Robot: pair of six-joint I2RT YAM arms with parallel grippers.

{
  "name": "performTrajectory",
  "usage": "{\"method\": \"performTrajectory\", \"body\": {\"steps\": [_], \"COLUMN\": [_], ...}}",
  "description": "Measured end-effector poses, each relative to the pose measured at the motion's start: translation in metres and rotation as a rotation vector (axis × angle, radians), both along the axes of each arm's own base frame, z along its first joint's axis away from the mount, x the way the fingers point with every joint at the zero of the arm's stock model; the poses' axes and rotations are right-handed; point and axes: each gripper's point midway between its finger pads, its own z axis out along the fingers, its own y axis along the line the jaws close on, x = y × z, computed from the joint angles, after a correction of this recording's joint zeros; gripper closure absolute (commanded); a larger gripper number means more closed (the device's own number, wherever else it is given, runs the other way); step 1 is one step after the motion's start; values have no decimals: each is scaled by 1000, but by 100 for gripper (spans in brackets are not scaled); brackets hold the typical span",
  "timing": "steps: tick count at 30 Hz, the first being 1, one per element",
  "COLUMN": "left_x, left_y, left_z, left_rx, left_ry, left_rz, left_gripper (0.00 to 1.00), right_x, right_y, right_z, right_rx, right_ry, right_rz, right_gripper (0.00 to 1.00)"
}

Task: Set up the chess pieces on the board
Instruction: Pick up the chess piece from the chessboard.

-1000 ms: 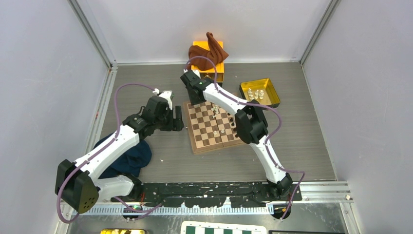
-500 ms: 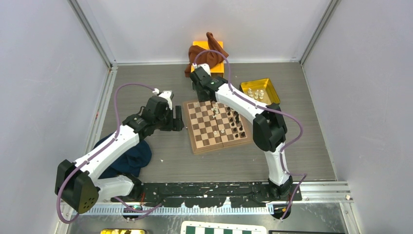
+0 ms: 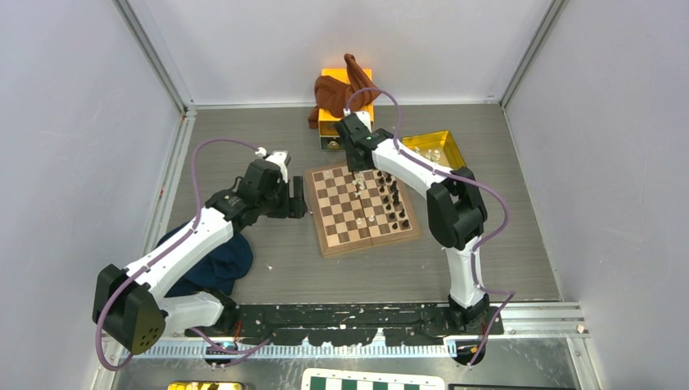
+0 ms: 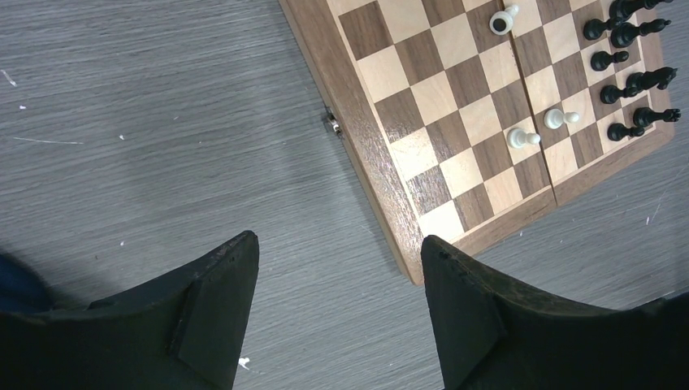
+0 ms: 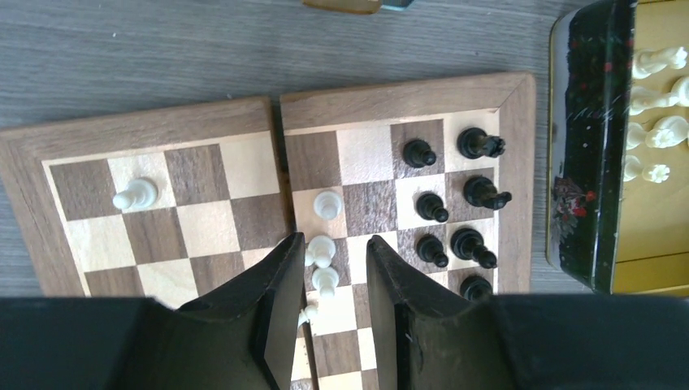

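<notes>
The wooden board [image 3: 325, 237] lies mid-table. Several black chess pieces [image 5: 431, 207] stand in two columns along its right side. A few white pieces [image 5: 134, 195] are scattered on it, and more lie in the yellow tray [image 5: 650, 219]. My right gripper [image 5: 335, 241] hovers open over the board's far middle [image 3: 357, 166]. Between its fingers I see white pawns [image 5: 325, 280] standing on the squares below, none of them gripped. My left gripper [image 4: 337, 238] is open and empty over bare table, just off the board's left edge [image 4: 363, 154].
The yellow tray [image 3: 459, 162] sits right of the board's far corner. An orange box with a brown cloth [image 3: 345, 93] stands behind the board. A dark blue cloth [image 3: 211, 264] lies under the left arm. A green-and-white checkered board [image 3: 374, 380] lies at the near edge.
The right arm has swung rightward, from the board's far left corner to its far middle. Its jaws have widened. The left arm has not moved.
</notes>
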Motion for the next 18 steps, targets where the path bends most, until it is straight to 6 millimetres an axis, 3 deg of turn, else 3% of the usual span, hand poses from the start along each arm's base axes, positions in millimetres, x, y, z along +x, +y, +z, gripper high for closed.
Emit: {"method": "performTrajectory", "body": {"steps": [12, 18], "left_x": [5, 8], "left_y": [-3, -5], "left_z": [-5, -3], "left_rx": [13, 12], "left_ry": [20, 18], "left_rz": [0, -1], "left_gripper": [26, 26], "right_x": [11, 12], "right_y": [-2, 0], "right_z": [0, -11], "right_rx": [57, 67], "right_ry": [-4, 17], "right_rz": [-18, -14], "right_gripper": [60, 60]}}
